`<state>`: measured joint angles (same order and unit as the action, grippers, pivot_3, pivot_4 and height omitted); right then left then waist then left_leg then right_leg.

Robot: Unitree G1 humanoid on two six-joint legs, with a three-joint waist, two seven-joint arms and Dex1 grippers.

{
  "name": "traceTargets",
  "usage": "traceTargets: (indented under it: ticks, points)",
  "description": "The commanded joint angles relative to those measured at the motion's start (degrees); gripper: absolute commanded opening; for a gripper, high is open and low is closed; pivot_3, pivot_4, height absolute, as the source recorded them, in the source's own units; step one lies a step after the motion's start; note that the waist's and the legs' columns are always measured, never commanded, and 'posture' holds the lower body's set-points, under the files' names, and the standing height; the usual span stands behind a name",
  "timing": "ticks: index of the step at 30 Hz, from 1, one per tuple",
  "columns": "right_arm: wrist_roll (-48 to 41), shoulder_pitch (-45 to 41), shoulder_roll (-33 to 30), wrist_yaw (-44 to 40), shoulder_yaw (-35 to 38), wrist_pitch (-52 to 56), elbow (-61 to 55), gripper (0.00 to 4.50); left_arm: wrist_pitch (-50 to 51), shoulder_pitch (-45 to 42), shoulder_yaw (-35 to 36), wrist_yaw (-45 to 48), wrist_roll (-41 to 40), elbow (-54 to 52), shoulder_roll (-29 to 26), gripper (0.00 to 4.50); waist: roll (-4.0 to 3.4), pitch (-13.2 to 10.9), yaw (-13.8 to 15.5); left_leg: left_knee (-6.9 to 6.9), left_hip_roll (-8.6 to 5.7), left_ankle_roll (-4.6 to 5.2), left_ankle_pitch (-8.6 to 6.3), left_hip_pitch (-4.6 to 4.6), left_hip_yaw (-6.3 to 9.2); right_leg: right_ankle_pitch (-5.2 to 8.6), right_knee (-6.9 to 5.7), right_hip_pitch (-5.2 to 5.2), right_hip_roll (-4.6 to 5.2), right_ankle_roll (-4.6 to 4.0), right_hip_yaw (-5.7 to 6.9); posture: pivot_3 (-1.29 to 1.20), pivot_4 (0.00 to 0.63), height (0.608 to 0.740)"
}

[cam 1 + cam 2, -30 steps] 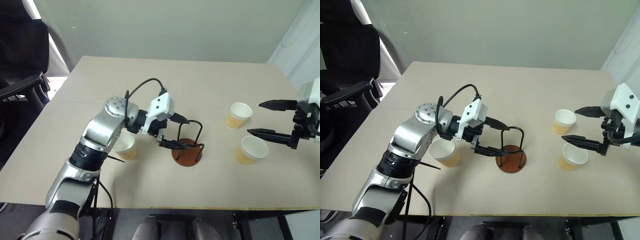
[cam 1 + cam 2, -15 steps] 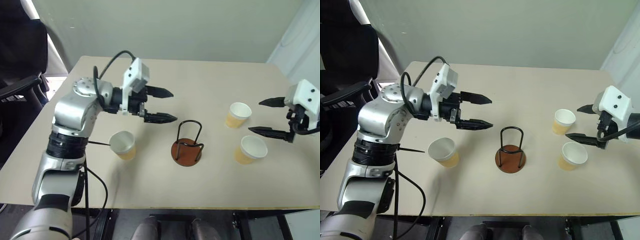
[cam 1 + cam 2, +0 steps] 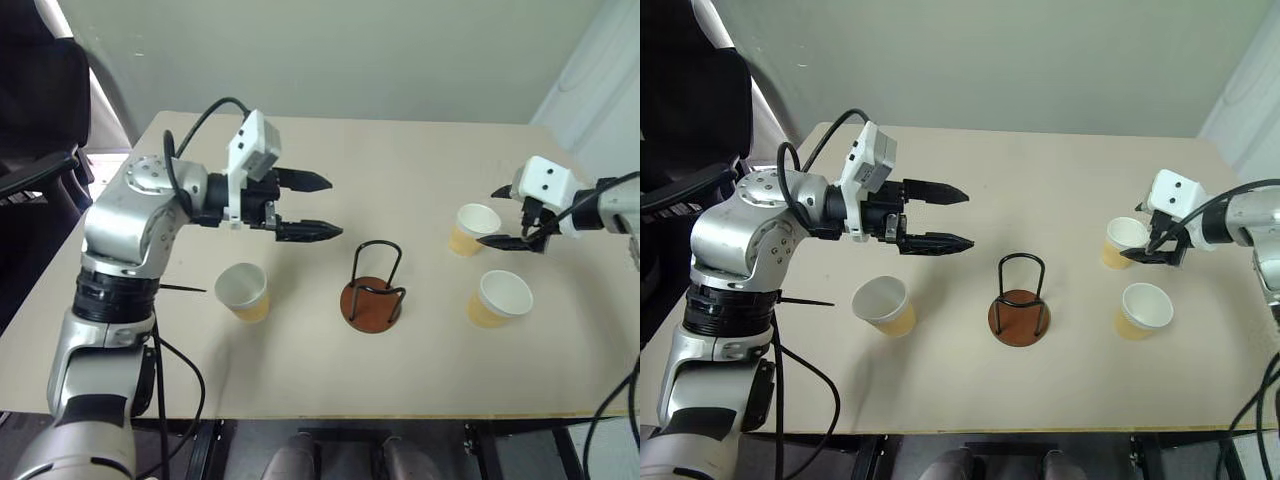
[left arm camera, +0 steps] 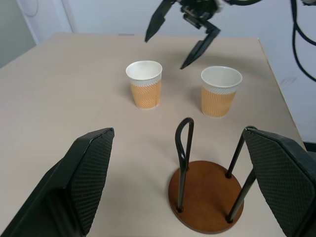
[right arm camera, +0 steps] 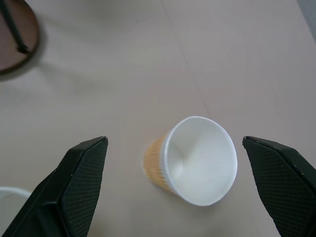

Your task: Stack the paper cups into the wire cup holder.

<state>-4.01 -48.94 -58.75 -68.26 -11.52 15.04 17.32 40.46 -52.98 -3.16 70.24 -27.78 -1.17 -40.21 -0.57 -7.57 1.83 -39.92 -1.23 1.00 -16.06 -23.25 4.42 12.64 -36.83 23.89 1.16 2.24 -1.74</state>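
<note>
I see the wire cup holder [image 3: 372,293] standing empty at mid-table, loops upright. Three paper cups stand upright, mouths up, nothing in them: one [image 3: 244,291] to the holder's left, two on its right, the far one [image 3: 472,229] and the near one [image 3: 499,298]. My left gripper [image 3: 315,207] hovers wide open, empty. My right gripper [image 3: 503,217] gapes, holding nothing, above the far cup.

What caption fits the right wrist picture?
Open right tool hovering above an upright paper cup on the table.
</note>
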Motion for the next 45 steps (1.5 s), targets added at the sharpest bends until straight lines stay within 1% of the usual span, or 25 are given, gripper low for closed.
traceTargets:
  ticks: [1, 7, 14, 17, 20, 22, 26, 27, 28, 32, 36, 40, 45]
  points:
    - [3.55, -3.72, 1.24, -1.25, -1.06, -4.12, 5.65, 4.50, 0.27, -0.51, 1.55, -0.55, -1.25, -2.00, -0.79, 4.49, 0.00, 0.00, 0.03, 0.00, 0.00, 0.00, 0.00, 0.00, 0.00, 0.00, 0.00, 0.00, 0.00, 0.00, 0.00, 0.00, 0.150, 0.740]
    - [8.94, -6.77, 3.80, -2.31, -3.42, -9.78, 15.29, 4.50, 0.57, -0.26, 1.55, -0.53, -2.09, -2.46, -1.75, 4.49, -0.01, 0.00, 0.06, 0.05, 0.00, -0.01, -0.01, -0.03, 0.01, 0.01, 0.01, 0.03, 0.00, -0.02, 0.01, 0.00, 0.150, 0.740]
    - [12.74, -8.56, 6.11, -2.77, -4.48, -13.18, 20.97, 4.50, 0.00, 0.79, -0.25, 1.99, -1.49, -3.19, -4.86, 4.49, -0.02, -0.01, -0.05, 0.17, 0.00, -0.08, -0.01, -0.03, 0.00, 0.02, 0.00, 0.08, 0.01, -0.06, 0.00, 0.00, 0.150, 0.740]
    - [13.79, -9.39, 7.20, -2.61, -4.63, -14.00, 22.42, 3.88, -0.70, 0.83, -0.68, 2.26, -0.98, -3.07, -5.45, 4.50, -0.02, -0.01, -0.01, 0.19, 0.00, -0.09, -0.01, -0.03, 0.00, 0.02, 0.00, 0.09, 0.01, -0.06, 0.00, 0.00, 0.150, 0.740]
    - [14.75, -9.81, 7.80, -2.57, -4.68, -14.97, 23.28, 2.85, -1.26, 0.93, -1.04, 2.22, -0.44, -3.19, -5.69, 4.50, -0.02, -0.01, 0.01, 0.20, 0.00, -0.11, -0.02, -0.04, 0.00, 0.02, 0.00, 0.09, 0.02, -0.06, 0.00, 0.00, 0.150, 0.740]
    - [15.25, -10.00, 8.19, -2.72, -4.75, -15.31, 23.66, 2.05, -1.67, 1.30, -1.27, 2.24, -0.08, -3.32, -5.77, 4.50, -0.02, -0.01, 0.04, 0.23, 0.00, -0.12, -0.02, -0.04, 0.01, 0.02, 0.00, 0.09, 0.02, -0.06, 0.00, 0.00, 0.150, 0.740]
    - [15.05, -10.40, 8.91, -3.82, -4.36, -14.81, 23.95, 0.62, -2.38, 1.93, -1.65, 2.62, 0.80, -3.15, -6.38, 4.50, -0.02, -0.01, 0.03, 0.34, 0.00, -0.14, -0.02, -0.04, 0.00, 0.02, -0.01, 0.09, 0.02, -0.07, 0.00, 0.00, 0.150, 0.740]
    - [14.81, -10.42, 8.99, -4.22, -4.14, -14.50, 23.73, 0.19, -2.47, 2.03, -1.68, 2.99, 0.88, -3.02, -6.75, 4.50, -0.02, -0.01, 0.02, 0.38, 0.00, -0.14, -0.02, -0.04, 0.00, 0.02, -0.01, 0.09, 0.02, -0.07, 0.00, 0.00, 0.150, 0.740]
    - [14.68, -10.38, 9.00, -4.50, -3.97, -14.31, 23.50, 0.02, -2.49, 2.13, -1.67, 3.23, 0.89, -3.00, -7.01, 4.50, -0.02, -0.01, 0.01, 0.43, 0.00, -0.16, -0.01, -0.04, 0.00, 0.02, -0.01, 0.09, 0.02, -0.07, 0.00, 0.00, 0.150, 0.740]
    - [12.83, -9.47, 8.59, -6.61, -2.67, -12.06, 19.68, 0.02, -2.67, 2.50, -1.31, 4.37, 0.72, -2.71, -8.27, 4.50, -0.02, -0.01, 0.02, 0.68, 0.00, -0.22, 0.02, -0.04, 0.00, 0.02, 0.09, 0.11, 0.02, -0.07, 0.00, 0.00, 0.150, 0.740]
    - [10.21, -7.84, 6.84, -8.41, -0.50, -8.78, 11.40, 0.02, -2.66, 2.79, -0.79, 4.66, 0.50, -2.66, -9.13, 4.50, -0.02, -0.01, 0.05, 0.88, 0.00, -0.26, 0.04, -0.04, 0.00, 0.04, 0.21, 0.16, 0.02, -0.10, 0.00, 0.00, 0.150, 0.740]
    - [6.24, -5.30, 3.89, -10.40, 3.03, -2.55, -3.29, 0.02, -2.77, 3.15, -0.17, 4.30, 0.57, -2.48, -9.51, 4.50, -0.03, -0.02, 0.10, 0.92, 0.00, -0.28, 0.04, -0.17, 0.03, 0.04, 0.51, 0.16, 0.01, -0.10, 0.05, 0.00, 0.150, 0.740]
    - [-2.39, -2.10, -1.44, -13.76, 8.28, 9.68, -26.33, 0.02, -2.98, 3.98, 0.34, 4.29, 0.49, -2.71, -10.09, 4.50, -0.03, -0.02, 0.06, 0.93, 0.02, -0.29, 0.04, -0.26, 0.04, 0.04, 0.79, 0.15, 0.01, -0.10, 0.06, 0.00, 0.150, 0.740]
